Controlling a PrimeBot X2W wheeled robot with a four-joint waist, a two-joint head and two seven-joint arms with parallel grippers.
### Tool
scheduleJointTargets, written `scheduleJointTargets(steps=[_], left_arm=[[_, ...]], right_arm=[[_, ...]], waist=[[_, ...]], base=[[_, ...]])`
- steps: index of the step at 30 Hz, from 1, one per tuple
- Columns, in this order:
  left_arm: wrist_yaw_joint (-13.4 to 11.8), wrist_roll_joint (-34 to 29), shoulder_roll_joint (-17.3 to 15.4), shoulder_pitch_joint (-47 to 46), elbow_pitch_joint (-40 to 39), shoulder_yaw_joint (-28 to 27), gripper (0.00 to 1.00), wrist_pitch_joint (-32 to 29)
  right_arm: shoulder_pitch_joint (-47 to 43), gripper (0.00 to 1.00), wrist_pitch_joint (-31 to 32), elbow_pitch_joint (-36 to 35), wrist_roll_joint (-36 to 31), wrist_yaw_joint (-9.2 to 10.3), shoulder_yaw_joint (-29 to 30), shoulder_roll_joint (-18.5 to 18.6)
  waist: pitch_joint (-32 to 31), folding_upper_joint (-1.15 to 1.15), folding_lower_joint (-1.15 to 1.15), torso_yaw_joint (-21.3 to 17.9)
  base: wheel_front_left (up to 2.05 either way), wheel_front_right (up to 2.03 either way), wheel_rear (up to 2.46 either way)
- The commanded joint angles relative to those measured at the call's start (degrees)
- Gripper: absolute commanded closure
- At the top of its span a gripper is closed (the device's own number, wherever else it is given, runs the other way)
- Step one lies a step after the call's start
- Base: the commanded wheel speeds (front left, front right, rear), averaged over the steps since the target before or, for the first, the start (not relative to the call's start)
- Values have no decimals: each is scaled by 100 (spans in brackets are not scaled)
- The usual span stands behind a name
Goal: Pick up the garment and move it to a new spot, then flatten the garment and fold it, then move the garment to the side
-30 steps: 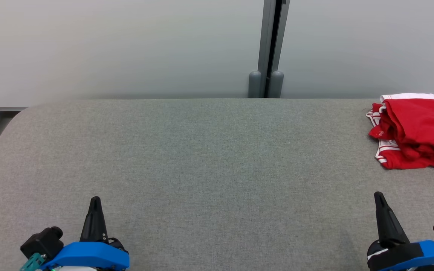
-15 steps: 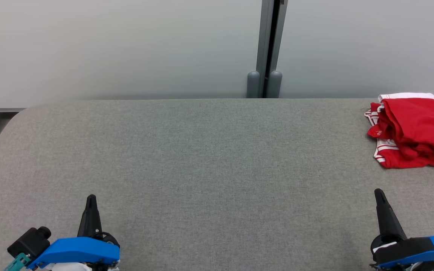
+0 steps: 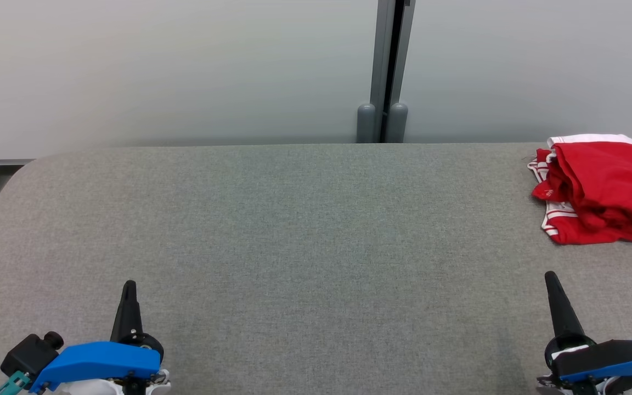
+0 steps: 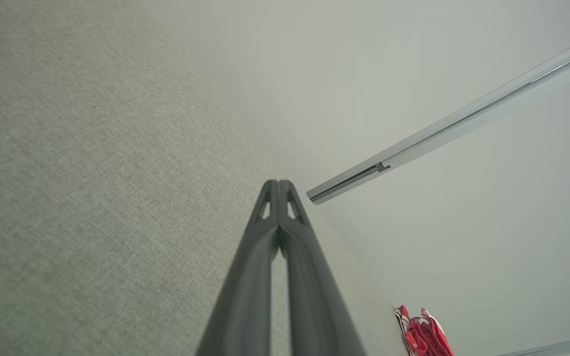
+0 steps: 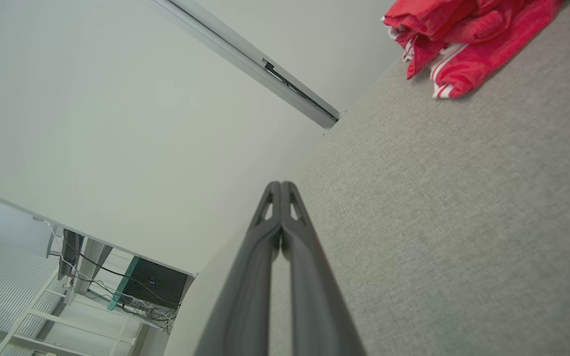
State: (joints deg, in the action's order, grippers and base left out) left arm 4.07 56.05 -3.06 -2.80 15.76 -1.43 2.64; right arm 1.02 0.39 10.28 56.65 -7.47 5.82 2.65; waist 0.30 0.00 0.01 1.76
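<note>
Garment: folded, red with white trim, on the table at 2 o'clock. Left gripper at 7 o'clock and right gripper at 5 o'clock: fingers pressed together, holding nothing.

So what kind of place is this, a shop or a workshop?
Probably a test lab: a grey fabric-covered table against plain partition panels, a lone red garment on it, and loose cables beyond.
</note>
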Motion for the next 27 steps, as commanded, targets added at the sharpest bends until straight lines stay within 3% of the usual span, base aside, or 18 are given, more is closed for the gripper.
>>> scheduleJointTargets(steps=[1,27], left_arm=[[43,202,-2,-175,-81,-67,100,-45],[179,1665,7,-269,-126,-268,100,-421]], right_arm=[[178,100,36,-25,213,-2,18,25],[338,100,287,146,1652,-6,46,30]], waist=[[0,0,0,-4],[-5,0,0,-65]], base=[[0,0,0],[0,0,0]])
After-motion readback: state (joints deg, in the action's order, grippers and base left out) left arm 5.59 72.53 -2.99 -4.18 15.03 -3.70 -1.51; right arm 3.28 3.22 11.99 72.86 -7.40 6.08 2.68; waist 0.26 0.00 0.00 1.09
